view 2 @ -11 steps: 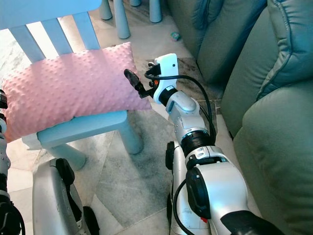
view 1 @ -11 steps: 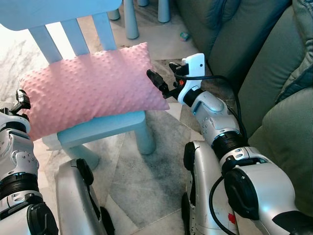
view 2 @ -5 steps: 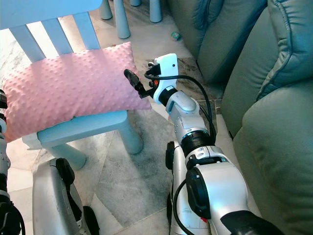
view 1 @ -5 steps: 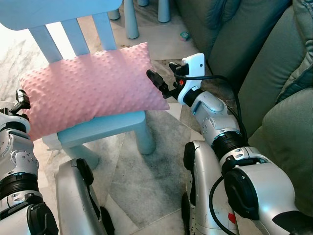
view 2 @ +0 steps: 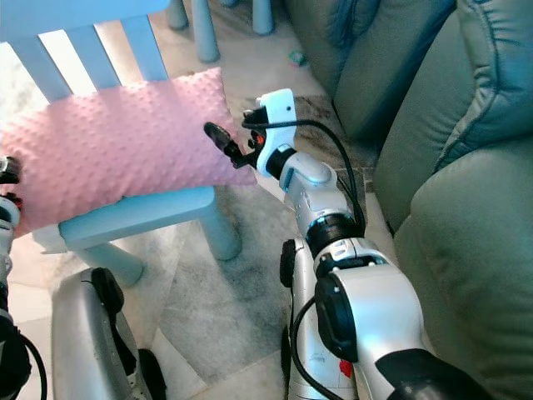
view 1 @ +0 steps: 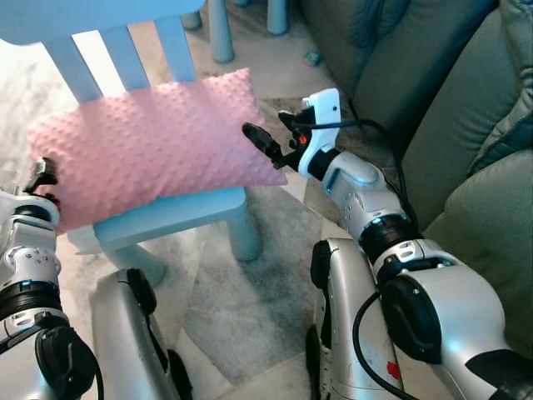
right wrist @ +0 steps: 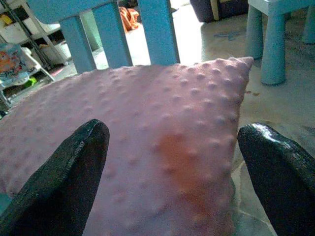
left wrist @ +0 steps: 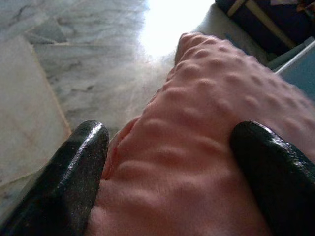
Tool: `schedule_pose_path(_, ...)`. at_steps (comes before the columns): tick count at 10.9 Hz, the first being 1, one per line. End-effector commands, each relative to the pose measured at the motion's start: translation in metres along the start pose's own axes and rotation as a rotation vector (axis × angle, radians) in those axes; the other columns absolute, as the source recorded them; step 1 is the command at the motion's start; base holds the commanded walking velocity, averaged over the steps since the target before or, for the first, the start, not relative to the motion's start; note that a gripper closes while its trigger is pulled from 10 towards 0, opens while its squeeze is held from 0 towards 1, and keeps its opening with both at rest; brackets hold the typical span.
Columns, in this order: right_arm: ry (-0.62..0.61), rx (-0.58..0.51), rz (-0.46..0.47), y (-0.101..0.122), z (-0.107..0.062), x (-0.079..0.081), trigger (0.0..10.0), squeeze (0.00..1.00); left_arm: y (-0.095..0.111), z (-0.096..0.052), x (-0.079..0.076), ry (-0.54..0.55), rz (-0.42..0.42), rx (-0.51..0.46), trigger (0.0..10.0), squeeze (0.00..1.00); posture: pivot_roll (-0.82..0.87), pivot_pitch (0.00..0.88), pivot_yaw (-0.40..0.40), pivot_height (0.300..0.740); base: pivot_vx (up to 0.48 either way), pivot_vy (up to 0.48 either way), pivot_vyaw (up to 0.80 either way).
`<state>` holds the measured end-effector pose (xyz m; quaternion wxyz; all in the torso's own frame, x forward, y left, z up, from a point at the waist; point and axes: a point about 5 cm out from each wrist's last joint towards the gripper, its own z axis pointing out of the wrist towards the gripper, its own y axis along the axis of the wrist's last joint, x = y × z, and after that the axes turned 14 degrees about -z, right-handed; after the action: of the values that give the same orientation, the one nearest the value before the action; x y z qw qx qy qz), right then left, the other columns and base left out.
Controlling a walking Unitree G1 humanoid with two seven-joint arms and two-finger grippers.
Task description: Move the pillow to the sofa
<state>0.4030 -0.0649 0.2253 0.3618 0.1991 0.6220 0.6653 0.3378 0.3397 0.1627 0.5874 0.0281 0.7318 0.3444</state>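
Pillow (view 1: 150,146) lies across my blue chair (view 1: 179,212) seat in the eye views, right hand (view 1: 271,142) at its sofa-side (view 1: 466,108) end. Left wrist view: left hand (left wrist: 172,172) spread, fingers (left wrist: 78,162) straddling its corner. Right wrist view: fingers (right wrist: 74,162) spread wide before it.

Right gripper (view 1: 271,137) reaches forward, fingers spread wide (arm outstretched); left gripper (left wrist: 172,167) sits low, fingers parted too.
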Motion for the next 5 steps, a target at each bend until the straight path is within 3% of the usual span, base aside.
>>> schedule_pose_path(1,0.019,0.011,0.004,0.0,0.001,0.001,10.0,0.0,0.006,-0.002,0.009,0.022,0.003,-0.007,10.0,0.0,-0.16,0.337,-0.029,0.36,0.0,0.0,0.0)
schedule_pose_path(4,0.009,0.018,-0.011,0.003,0.0,-0.005,10.0,0.0,-0.002,0.0,0.011,0.023,-0.028,0.052,10.0,0.0,-0.15,0.342,-0.026,0.36,0.0,0.0,0.0)
schedule_pose_path(5,0.038,0.031,0.034,0.002,0.001,-0.003,10.0,0.0,-0.005,0.003,0.005,0.012,-0.066,0.094,10.0,0.0,-0.15,0.347,-0.026,0.36,0.0,0.0,0.0)
